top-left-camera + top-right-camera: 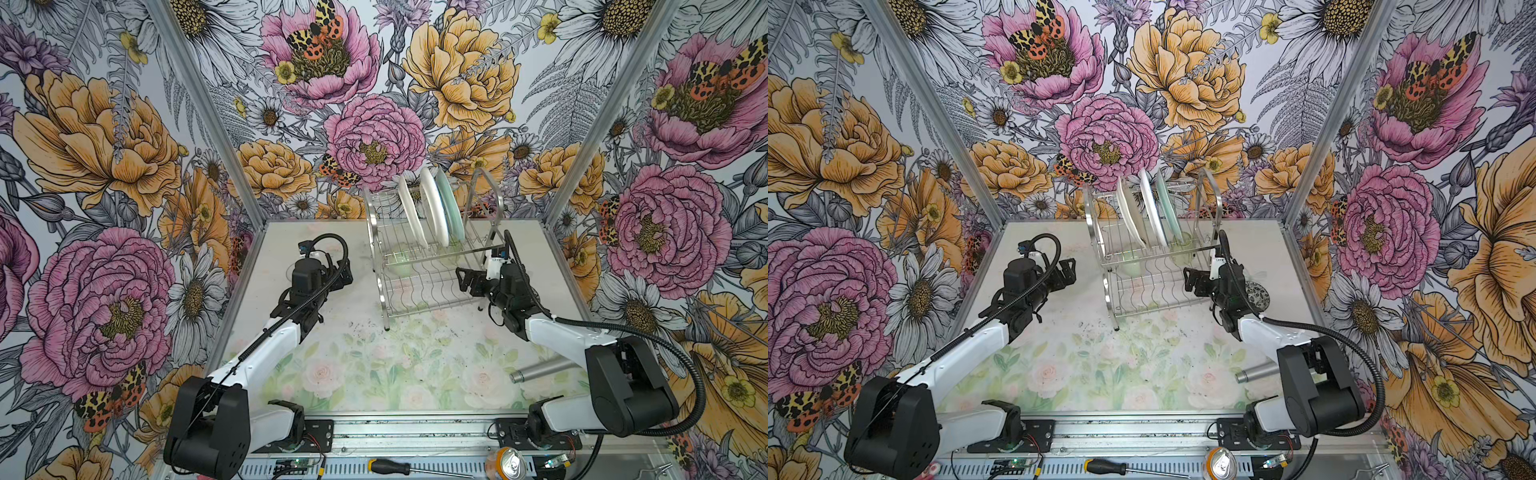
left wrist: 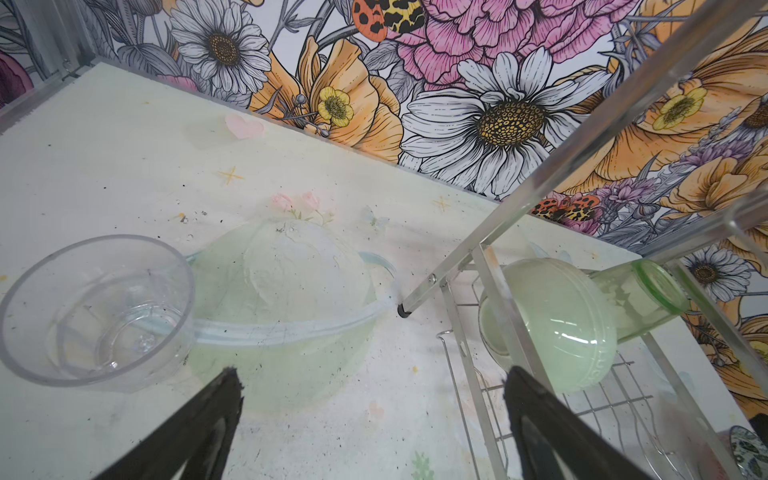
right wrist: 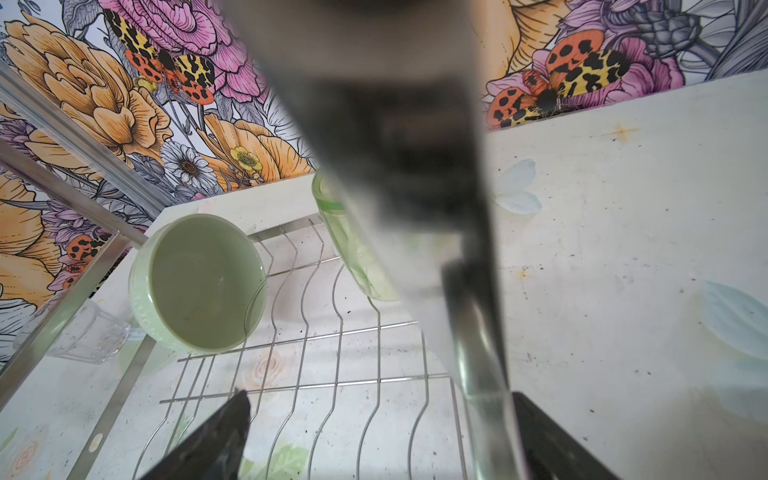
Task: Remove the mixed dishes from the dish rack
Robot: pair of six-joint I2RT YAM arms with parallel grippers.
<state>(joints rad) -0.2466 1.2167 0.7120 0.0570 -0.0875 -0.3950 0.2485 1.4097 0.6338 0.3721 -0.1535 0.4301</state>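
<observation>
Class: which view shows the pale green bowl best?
The right wrist view: the pale green bowl shows its rim and inside. The left wrist view shows its outside behind a rack bar; both top views, only a faint shape through the wires.

Your left arm (image 1: 266,345) reached forward and inward, its jaws turned to face right, spread wide, empty. Your right arm (image 1: 552,328) reached forward too, its jaws facing left, likewise wide apart, nothing clamped.
</observation>
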